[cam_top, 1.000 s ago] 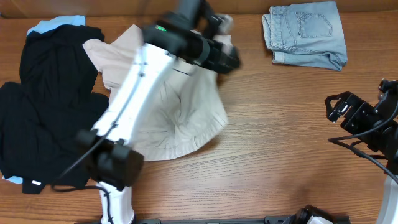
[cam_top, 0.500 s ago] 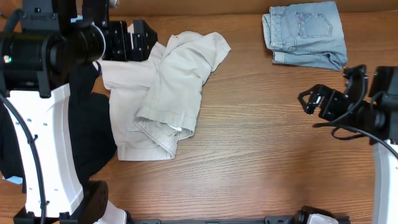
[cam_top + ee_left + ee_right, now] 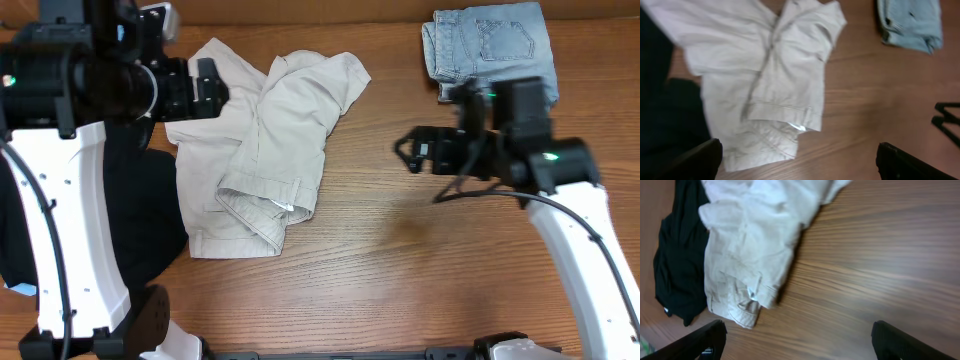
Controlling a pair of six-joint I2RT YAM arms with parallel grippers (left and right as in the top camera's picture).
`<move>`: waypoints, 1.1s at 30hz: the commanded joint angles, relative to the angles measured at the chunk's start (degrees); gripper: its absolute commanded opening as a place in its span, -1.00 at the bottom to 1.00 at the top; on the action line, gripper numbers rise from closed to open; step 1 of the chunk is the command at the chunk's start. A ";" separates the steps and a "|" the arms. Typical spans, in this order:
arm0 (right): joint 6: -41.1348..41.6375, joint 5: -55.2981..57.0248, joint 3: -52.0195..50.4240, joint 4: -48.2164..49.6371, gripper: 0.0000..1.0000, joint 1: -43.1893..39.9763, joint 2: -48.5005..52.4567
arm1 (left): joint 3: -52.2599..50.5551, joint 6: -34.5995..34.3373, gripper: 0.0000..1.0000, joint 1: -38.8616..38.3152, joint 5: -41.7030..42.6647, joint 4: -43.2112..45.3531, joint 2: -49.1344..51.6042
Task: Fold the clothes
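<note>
Hovering left gripper [image 3: 212, 88] above far-left edge of khaki shorts [image 3: 265, 150], jaws spread wide, pinching nothing. Hanging right gripper [image 3: 405, 152] over bare wood right of table [image 3: 420, 280] centre, jaws likewise spread, empty. Lying rumpled toward table's far-left side, shorts showing one leg folded across other, small white label peeking at near hem. Touching black garments [image 3: 150, 210] along left side. Sitting folded at far-right corner, well apart: denim shorts [image 3: 495, 50].

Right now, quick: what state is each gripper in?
Left gripper: open, holding nothing.
Right gripper: open, holding nothing.
</note>
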 commanded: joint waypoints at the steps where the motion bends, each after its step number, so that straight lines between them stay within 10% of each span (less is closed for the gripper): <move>1: 4.68 2.99 1.46 3.34 0.92 6.56 4.94 | 0.13 -3.76 1.00 2.16 -7.74 -0.13 -4.61; 12: 23.65 15.43 1.46 15.34 0.72 24.61 23.67 | -2.34 -3.69 0.99 4.68 -11.65 -0.02 -3.48; 33: 29.55 29.81 1.46 25.40 0.14 34.56 30.42 | -17.16 -3.69 1.00 4.68 -14.16 8.09 -2.14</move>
